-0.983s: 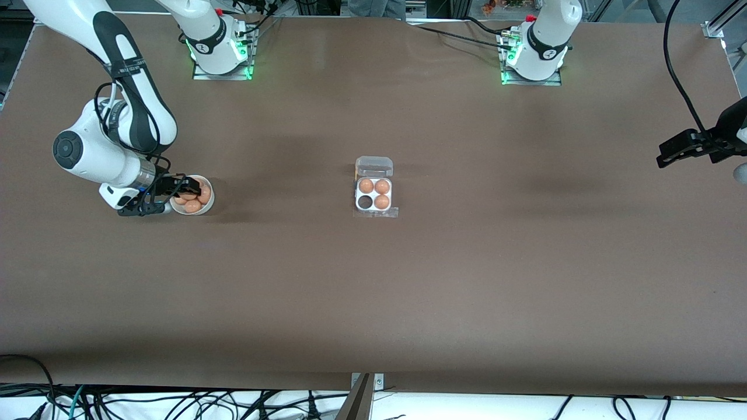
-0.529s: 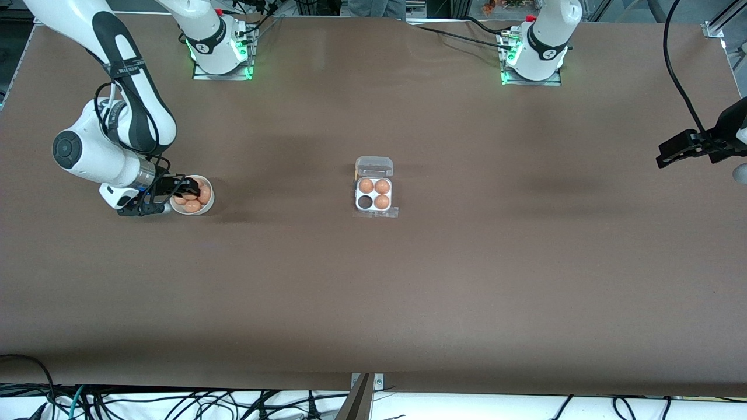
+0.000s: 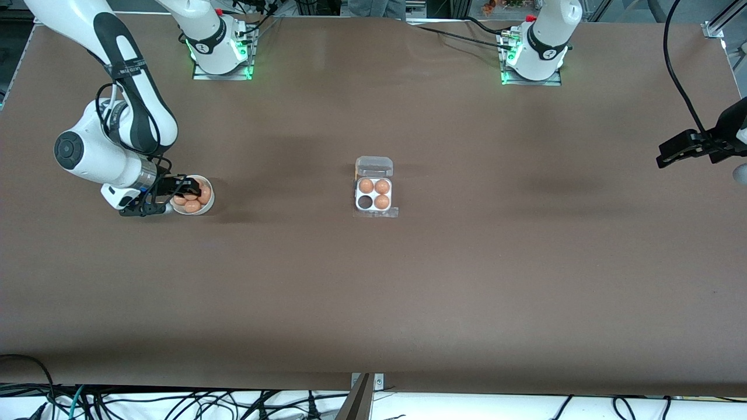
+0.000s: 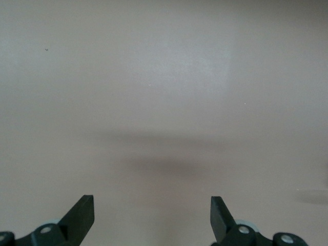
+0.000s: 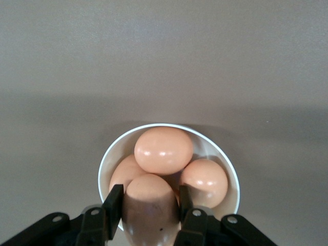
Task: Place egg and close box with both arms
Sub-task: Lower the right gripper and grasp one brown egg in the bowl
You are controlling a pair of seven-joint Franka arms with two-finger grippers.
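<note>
My right gripper (image 3: 185, 188) is over the round white bowl (image 3: 205, 205) at the right arm's end of the table. In the right wrist view its fingers (image 5: 114, 204) are shut on a tan-brown egg (image 5: 149, 207) just above the other eggs (image 5: 164, 149) in the bowl (image 5: 229, 177). The box (image 3: 373, 195) sits mid-table, its clear lid (image 3: 374, 166) open. It holds three eggs, and one cell (image 3: 365, 202) is empty. My left gripper (image 3: 677, 150) is open and hovers over bare table at the left arm's end; its fingertips (image 4: 82, 211) show nothing between them.
The brown table (image 3: 467, 262) is wide and bare around the box. The arm bases (image 3: 534, 55) stand along the edge farthest from the front camera. Cables (image 3: 175, 402) hang below the nearest edge.
The right arm has stayed still while its gripper closed further at the bowl. The left arm has not moved.
</note>
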